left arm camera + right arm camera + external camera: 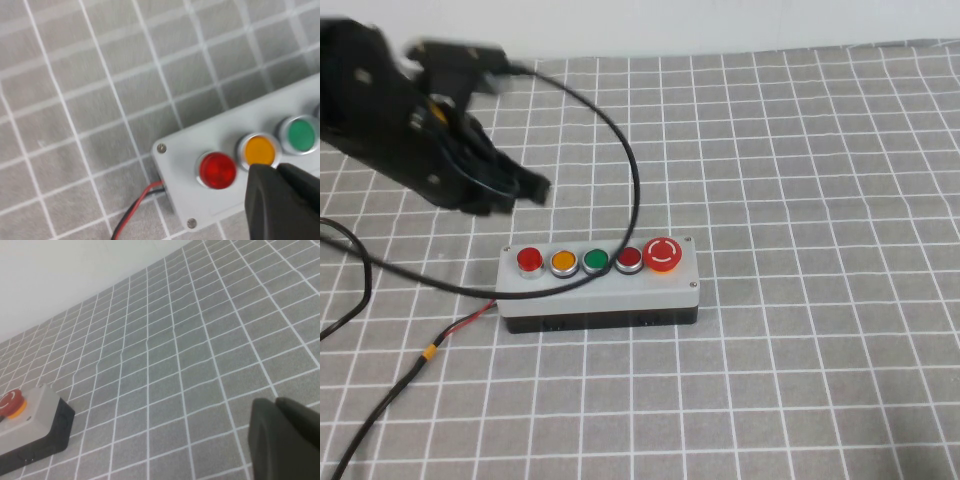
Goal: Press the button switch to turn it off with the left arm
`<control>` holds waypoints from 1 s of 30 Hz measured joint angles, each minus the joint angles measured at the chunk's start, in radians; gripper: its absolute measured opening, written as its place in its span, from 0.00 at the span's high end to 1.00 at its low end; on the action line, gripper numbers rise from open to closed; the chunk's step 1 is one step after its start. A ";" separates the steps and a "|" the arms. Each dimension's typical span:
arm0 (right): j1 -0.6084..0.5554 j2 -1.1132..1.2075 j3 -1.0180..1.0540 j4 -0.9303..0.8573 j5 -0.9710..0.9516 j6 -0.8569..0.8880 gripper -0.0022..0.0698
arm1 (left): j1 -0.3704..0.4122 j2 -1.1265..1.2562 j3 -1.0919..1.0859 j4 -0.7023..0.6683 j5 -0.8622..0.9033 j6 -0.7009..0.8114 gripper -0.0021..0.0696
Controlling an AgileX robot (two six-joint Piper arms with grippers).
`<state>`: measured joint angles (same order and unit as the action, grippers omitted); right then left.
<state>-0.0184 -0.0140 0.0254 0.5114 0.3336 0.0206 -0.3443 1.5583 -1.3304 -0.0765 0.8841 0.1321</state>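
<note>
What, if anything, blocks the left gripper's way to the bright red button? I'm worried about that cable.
Nothing visible. The left gripper hangs behind the grey box, above the button switch; the black cable arcs toward the darker red button, aside.

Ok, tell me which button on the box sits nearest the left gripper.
The bright red button switch at the box's wire end, beside orange. The left gripper hovers nearest it.
</note>
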 joint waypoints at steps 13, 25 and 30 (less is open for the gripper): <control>0.000 0.000 0.000 0.000 0.000 0.000 0.99 | 0.000 -0.312 0.034 0.000 0.058 -0.017 0.98; 0.000 0.000 0.000 0.000 0.000 0.000 0.99 | 0.000 -0.780 0.368 0.000 0.040 -0.091 0.98; 0.000 0.000 0.000 0.000 0.000 0.000 0.99 | 0.000 -0.979 0.519 0.000 0.032 -0.123 0.98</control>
<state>-0.0184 -0.0140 0.0254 0.5114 0.3336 0.0206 -0.3443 0.5791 -0.8114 -0.0765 0.9164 0.0086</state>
